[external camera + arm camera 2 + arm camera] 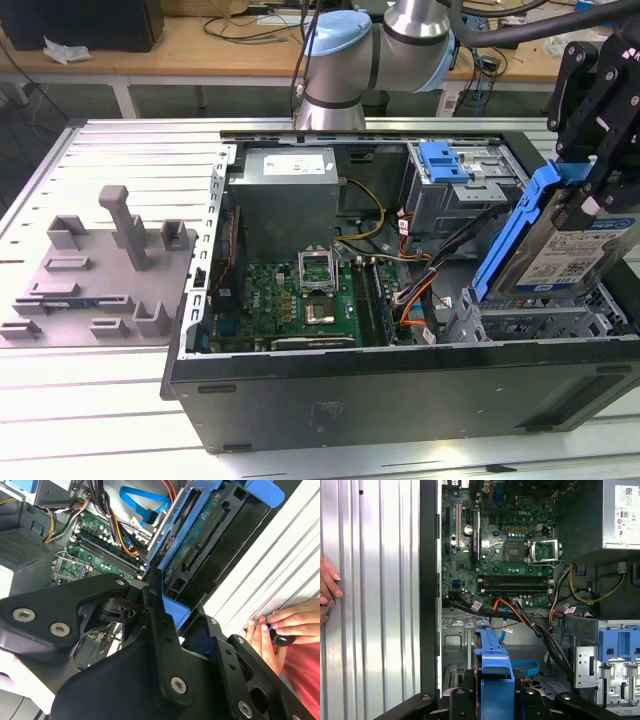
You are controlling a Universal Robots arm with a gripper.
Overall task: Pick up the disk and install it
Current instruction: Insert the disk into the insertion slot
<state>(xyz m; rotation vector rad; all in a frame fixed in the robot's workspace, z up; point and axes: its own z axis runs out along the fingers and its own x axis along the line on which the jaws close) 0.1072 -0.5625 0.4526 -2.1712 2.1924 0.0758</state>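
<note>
Pretty bright, even light from above, soft shadows. Case (380, 400) interior dimmer, shaded. Table slats (280, 565) blown out white in second wrist view. Slight sheen on disk (575, 250) label.

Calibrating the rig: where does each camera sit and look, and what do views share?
Exterior view: off the arm, looking down into the case; arm, claw holding disk.
Second wrist view: on arm, along claw toward disk and board.
First wrist view: on arm, facing board; claw shows.
Shared: disk everywhere; a hand in both wrist views.
</note>
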